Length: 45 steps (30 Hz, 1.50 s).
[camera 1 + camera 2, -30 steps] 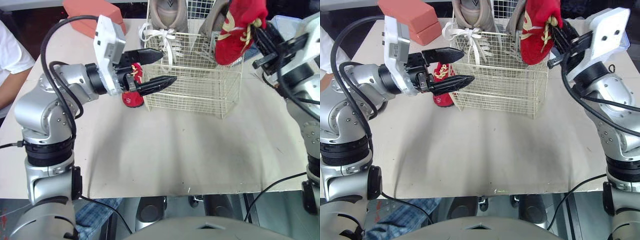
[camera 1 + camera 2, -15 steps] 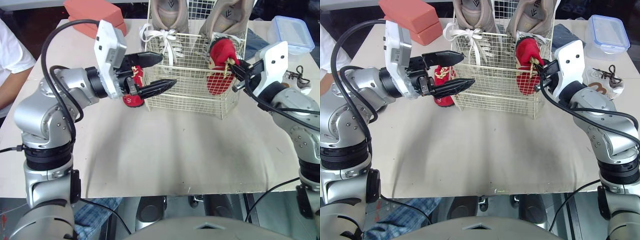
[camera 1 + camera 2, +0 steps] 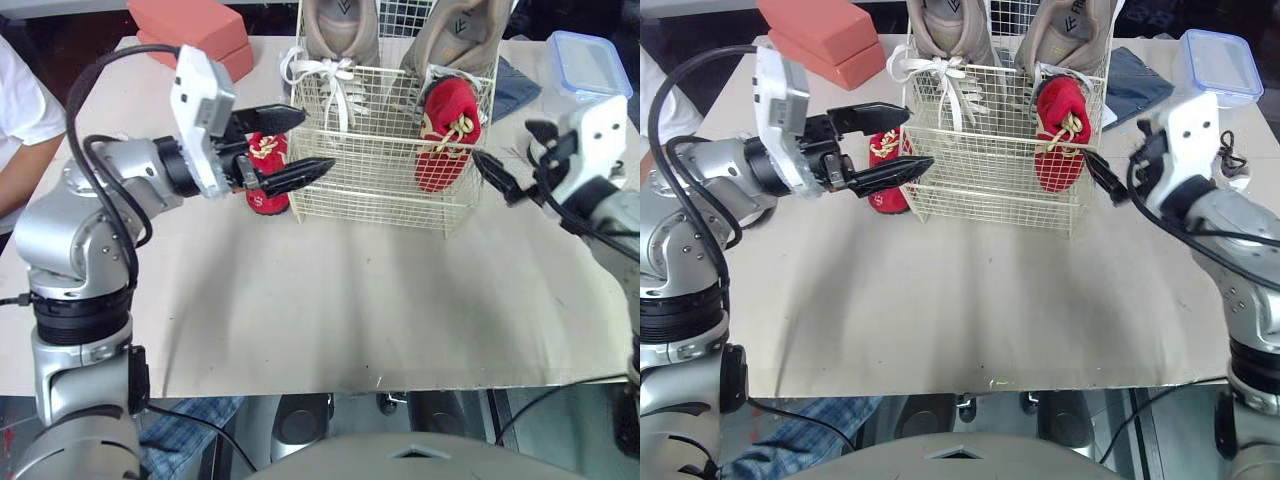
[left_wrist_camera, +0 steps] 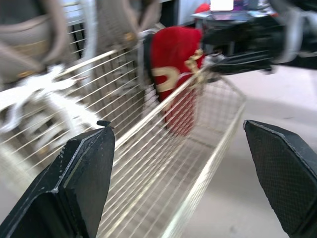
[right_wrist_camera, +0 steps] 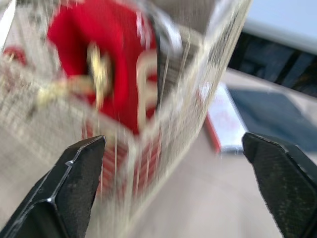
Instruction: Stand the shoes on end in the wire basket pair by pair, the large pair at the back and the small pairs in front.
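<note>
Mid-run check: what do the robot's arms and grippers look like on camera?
The left arm and right arm are silver-grey metal with rounded joints, black bands and thick black cables looping outside. The left gripper and right gripper each have a white boxy wrist housing and two black tapered jaws with cross-hatched inner faces.

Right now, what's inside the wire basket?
Two large beige shoes stand on end at the back of the wire basket. One small red shoe stands in front, at the robot's right. A second red shoe sits outside on the table. The basket floor beneath the shoes is bare wire mesh.
</note>
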Available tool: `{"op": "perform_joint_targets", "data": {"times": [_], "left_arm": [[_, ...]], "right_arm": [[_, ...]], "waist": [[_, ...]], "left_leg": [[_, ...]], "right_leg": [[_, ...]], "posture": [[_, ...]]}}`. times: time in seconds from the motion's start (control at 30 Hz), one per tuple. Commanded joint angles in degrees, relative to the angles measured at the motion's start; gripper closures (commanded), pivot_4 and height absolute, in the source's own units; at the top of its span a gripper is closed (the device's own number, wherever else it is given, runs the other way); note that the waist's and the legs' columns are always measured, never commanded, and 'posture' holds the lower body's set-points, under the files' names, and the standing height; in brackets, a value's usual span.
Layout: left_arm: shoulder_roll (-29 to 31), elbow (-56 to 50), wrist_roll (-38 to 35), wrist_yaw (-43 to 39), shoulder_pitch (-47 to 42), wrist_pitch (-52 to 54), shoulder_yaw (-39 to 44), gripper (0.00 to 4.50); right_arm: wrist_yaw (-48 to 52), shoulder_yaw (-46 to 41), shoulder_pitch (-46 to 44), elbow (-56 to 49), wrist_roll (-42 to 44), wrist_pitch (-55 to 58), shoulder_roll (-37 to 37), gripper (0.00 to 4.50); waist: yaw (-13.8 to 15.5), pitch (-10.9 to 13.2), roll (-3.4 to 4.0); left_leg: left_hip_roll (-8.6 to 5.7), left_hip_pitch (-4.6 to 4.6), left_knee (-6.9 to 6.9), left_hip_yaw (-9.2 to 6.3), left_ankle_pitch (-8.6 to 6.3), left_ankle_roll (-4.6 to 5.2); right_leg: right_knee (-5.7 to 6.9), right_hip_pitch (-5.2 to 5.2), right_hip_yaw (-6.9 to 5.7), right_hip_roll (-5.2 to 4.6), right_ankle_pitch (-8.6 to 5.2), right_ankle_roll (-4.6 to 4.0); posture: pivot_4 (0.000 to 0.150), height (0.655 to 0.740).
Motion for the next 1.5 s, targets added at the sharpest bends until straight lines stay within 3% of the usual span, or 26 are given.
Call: {"op": "perform_joint_targets", "data": {"times": [0.03, 0.17, 0.4, 0.87, 1.17, 1.27, 1.4, 1.5], "left_arm": [[0.88, 1.46, 0.49, -0.40, -0.33, -2.44, 2.57, 0.00], [0.57, 10.12, 3.06, 0.82, -0.50, -5.26, 4.54, 0.00], [0.64, 28.88, 8.57, 0.28, -3.32, -9.48, 3.44, 0.00], [-3.62, 72.36, 22.34, -4.26, -22.88, -21.62, -2.00, 0.00], [-5.97, 85.09, 29.66, -7.40, -29.86, -19.92, -5.74, 0.00], [-6.04, 85.70, 31.17, -6.63, -30.78, -20.23, -6.46, 0.59], [-5.20, 85.14, 32.25, -7.45, -30.85, -21.20, -5.76, 2.12], [-4.28, 83.99, 31.94, -7.34, -30.73, -21.75, -4.43, 3.62]], "right_arm": [[6.38, -3.66, -0.29, -3.77, 2.96, -3.80, -1.87, 0.03], [13.31, -3.28, 0.10, -7.75, 8.75, -5.64, -1.79, 0.03], [16.97, 0.45, 4.14, -9.91, 9.13, -11.33, 2.39, 0.03], [16.75, 3.86, 9.01, -11.43, 6.23, -17.35, 6.20, 0.03], [15.54, 4.44, 9.83, -12.05, 5.61, -17.88, 6.44, 0.03], [15.31, 4.59, 9.94, -12.10, 5.25, -18.08, 6.56, 0.00], [15.20, 4.78, 9.83, -11.95, 4.97, -18.37, 6.77, 0.00], [15.31, 4.91, 9.64, -11.73, 4.86, -18.51, 6.90, 0.00]], "waist": [[-0.24, 0.00, 0.00], [-0.11, 0.00, 0.00], [0.03, 0.00, -0.03], [-0.06, -0.01, -0.15], [-0.10, -0.01, -0.17], [-0.03, -0.02, -0.18], [-0.15, -0.02, -0.18], [-0.23, -0.02, -0.18]], "left_leg": [[0.01, 0.05, -0.04, 0.06, 0.00, 0.00], [0.01, 0.21, -0.31, 0.07, 0.02, -0.04], [0.01, 0.18, -0.31, 0.08, 0.04, -0.08], [-0.08, 0.13, -0.27, 0.16, 0.05, -0.07], [-0.07, 0.14, -0.27, 0.23, 0.05, -0.07], [-0.07, 0.13, -0.26, 0.22, 0.05, -0.07], [-0.06, 0.15, -0.25, 0.21, 0.05, -0.07], [-0.05, 0.19, -0.25, 0.22, 0.05, -0.08]], "right_leg": [[-0.02, -0.01, 0.05, 0.03, 0.00, 0.00], [-0.08, 0.00, 0.09, 0.13, -0.01, 0.00], [-0.10, 0.02, 0.03, 0.12, -0.01, 0.01], [-0.08, -0.01, -0.18, 0.12, 0.09, -0.15], [-0.08, -0.04, -0.15, 0.14, 0.10, -0.17], [-0.07, -0.04, -0.15, 0.14, 0.10, -0.17], [-0.05, -0.04, -0.14, 0.13, 0.10, -0.17], [0.00, -0.04, -0.12, 0.15, 0.10, -0.17]], "posture": [[0.150, 0.6860], [0.150, 0.6860], [0.150, 0.6860], [0.150, 0.6860], [0.150, 0.6860], [0.150, 0.6860], [0.150, 0.6860], [0.150, 0.6860]]}}
